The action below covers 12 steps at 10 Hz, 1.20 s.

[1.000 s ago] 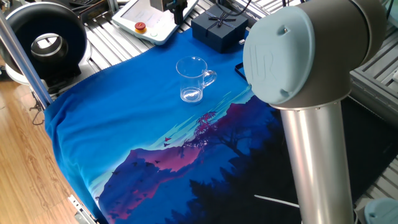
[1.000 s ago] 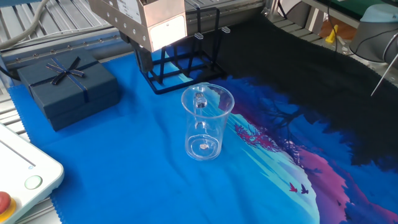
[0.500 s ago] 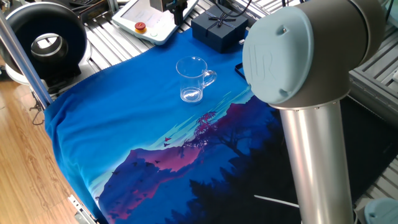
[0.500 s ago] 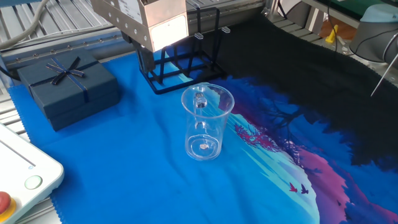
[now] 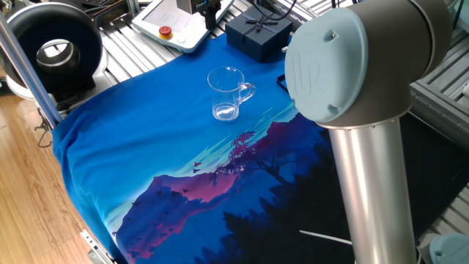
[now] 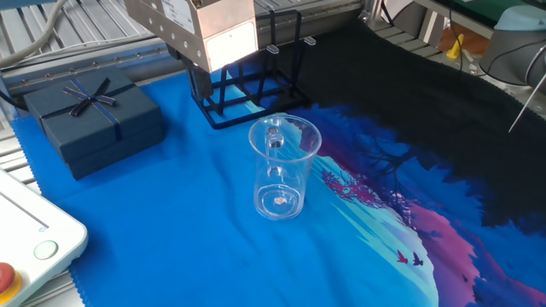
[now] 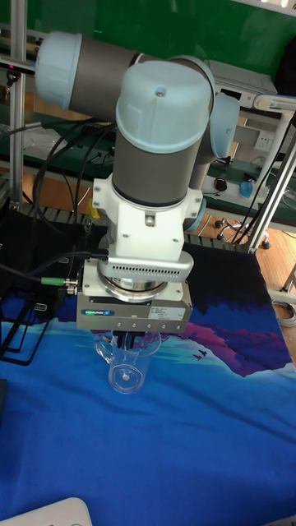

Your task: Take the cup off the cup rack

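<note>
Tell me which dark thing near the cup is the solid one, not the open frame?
The navy box with the ribbon bow: closed on all sides. The cup rack is only thin black bars you can see the cloth through.

Robotics lab, aluminium-slat bench (image 5: 132, 51), teach pendant (image 5: 172, 22), cabled robot arm (image 7: 156, 156), green backdrop (image 7: 123, 20)

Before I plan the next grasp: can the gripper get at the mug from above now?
Probably yes. The mug stands upright with nothing over it; the rack and the box sit apart from it, and the gripper hangs close by.
</note>
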Tool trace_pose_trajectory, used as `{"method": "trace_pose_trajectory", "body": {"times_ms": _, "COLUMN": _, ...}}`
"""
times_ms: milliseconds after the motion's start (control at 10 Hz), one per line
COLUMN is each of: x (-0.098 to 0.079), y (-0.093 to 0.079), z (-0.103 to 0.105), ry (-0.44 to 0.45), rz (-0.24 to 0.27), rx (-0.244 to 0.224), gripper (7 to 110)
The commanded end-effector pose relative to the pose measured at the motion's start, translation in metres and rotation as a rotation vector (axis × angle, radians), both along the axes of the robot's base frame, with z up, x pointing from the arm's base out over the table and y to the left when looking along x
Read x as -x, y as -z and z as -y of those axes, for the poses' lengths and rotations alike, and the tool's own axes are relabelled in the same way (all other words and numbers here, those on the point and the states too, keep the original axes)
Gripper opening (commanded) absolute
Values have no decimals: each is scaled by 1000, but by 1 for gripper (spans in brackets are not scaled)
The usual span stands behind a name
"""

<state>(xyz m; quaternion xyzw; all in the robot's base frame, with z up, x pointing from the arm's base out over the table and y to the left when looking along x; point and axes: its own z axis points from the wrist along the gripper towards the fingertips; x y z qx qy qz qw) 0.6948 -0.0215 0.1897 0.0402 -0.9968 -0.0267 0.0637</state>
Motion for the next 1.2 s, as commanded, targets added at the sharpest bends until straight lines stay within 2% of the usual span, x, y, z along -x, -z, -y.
{"method": "trace_pose_trajectory", "body": {"times_ms": 0, "x": 0, "y": -1, "z": -3, "ry": 0, "rz": 1, "rx": -12, "gripper": 7}}
{"method": "trace_pose_trajectory", "body": {"times_ms": 1100, "x": -4, "y": 1, "z": -3, "ry": 1, "rz": 6, "rx": -14, "gripper": 7}}
